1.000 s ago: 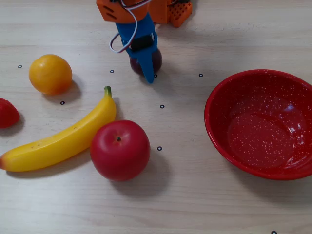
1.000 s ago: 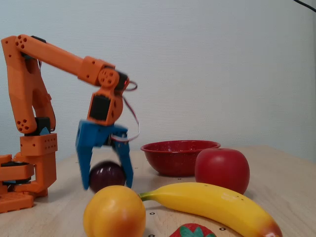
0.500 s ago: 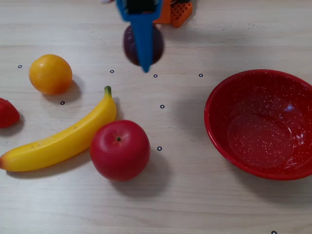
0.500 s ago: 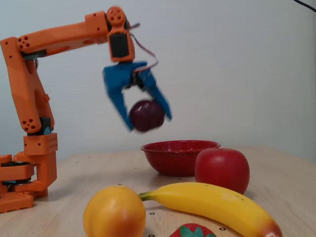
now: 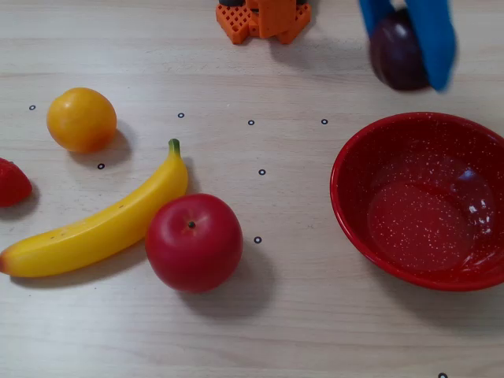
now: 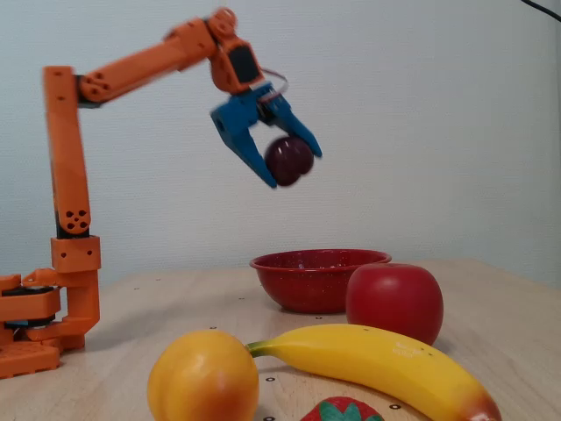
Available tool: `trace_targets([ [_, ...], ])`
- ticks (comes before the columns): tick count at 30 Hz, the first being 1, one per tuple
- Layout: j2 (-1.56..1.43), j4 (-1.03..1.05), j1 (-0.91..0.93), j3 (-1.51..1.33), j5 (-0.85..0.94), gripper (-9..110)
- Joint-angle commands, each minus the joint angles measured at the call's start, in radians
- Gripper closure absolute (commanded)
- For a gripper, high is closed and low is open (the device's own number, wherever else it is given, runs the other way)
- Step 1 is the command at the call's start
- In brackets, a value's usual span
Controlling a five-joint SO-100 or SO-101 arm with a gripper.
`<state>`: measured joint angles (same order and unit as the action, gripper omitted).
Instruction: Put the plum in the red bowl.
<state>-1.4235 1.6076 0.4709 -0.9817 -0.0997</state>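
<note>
The plum is a small dark maroon fruit held between the blue fingers of my gripper. In a fixed view from the side my gripper is shut on the plum and holds it high in the air, above and a little left of the red bowl. The red bowl is wide, speckled and holds nothing; it stands at the right of the table in a fixed view from above. The plum is held up just beyond the bowl's far rim there.
A red apple, a yellow banana, an orange and a strawberry lie on the left half of the wooden table. The orange arm base stands at the far edge.
</note>
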Motion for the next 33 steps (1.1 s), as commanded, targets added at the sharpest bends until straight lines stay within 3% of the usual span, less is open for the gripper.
trace_targets([
  [1, 0.040, -0.026, 0.048, 0.127, 0.028, 91],
  [5, 0.202, 0.018, 0.060, 0.222, 0.028, 71],
  [8, 0.298, 0.061, 0.054, 0.288, 0.025, 63],
  [20, 0.380, 0.110, 0.018, 0.407, 0.014, 56],
  [33, 0.095, 0.100, -0.078, 0.443, 0.069, 101],
])
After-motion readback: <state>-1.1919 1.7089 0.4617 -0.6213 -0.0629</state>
